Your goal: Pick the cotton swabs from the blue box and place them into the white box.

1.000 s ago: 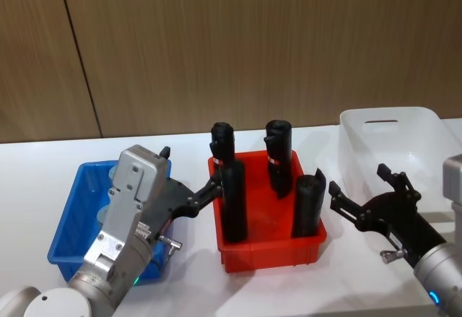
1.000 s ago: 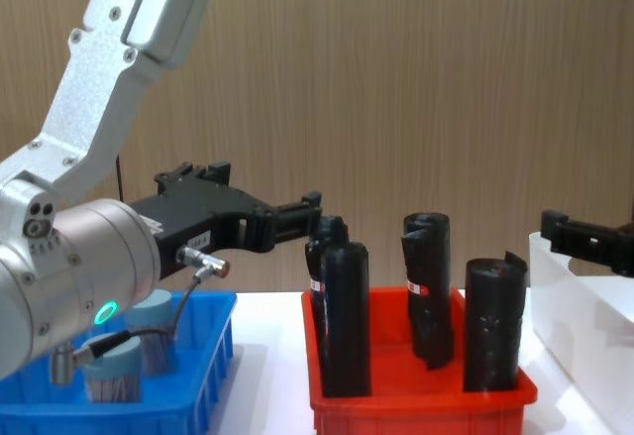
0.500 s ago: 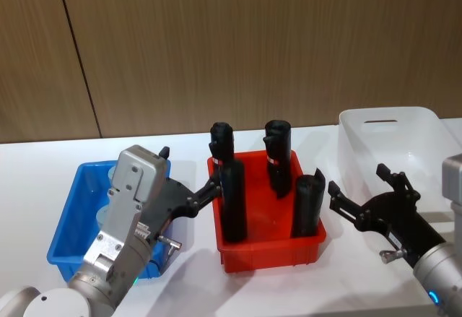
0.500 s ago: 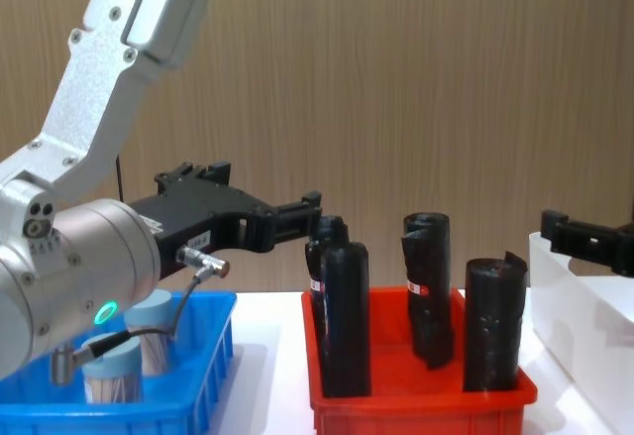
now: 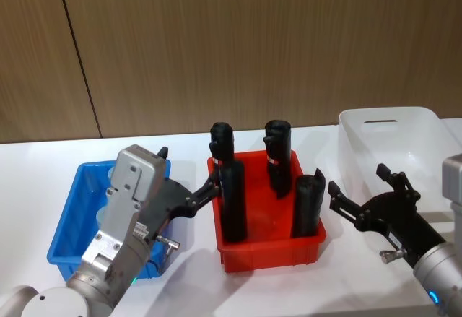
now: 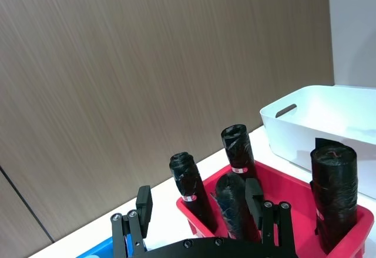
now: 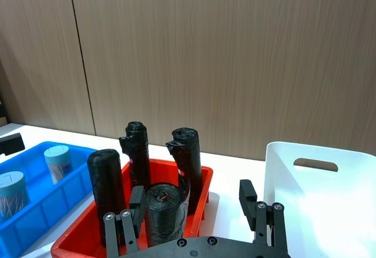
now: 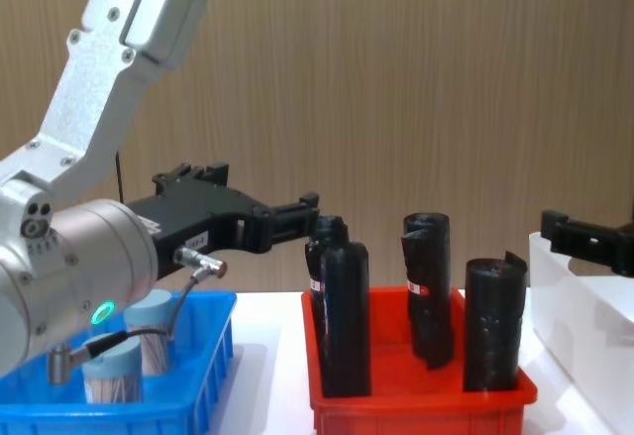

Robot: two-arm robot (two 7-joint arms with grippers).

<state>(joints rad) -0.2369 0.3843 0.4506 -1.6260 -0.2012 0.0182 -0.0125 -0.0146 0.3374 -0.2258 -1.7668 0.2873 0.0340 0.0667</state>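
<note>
Pale-blue-lidded cotton swabs [image 7: 13, 192]: two jars seen, upright in the blue box [image 5: 65, 223]. Left gripper [image 5: 189, 171], fingers spread, hovers at the box's edge nearest the red bin [image 5: 267, 255]. Best to draw back left over the box first, then straddle one jar, spare its neighbour. Right gripper [image 5: 357, 180], spread, hangs beside the white box [image 5: 433, 136].

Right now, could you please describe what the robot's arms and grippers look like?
Both arms are silver-grey metal with rounded joints. The left arm has a boxy link, a green indicator light and a thin black cable ending in a metal plug. The right arm shows a blue light. The left gripper and right gripper are black and two-fingered, with visible screws.
</note>
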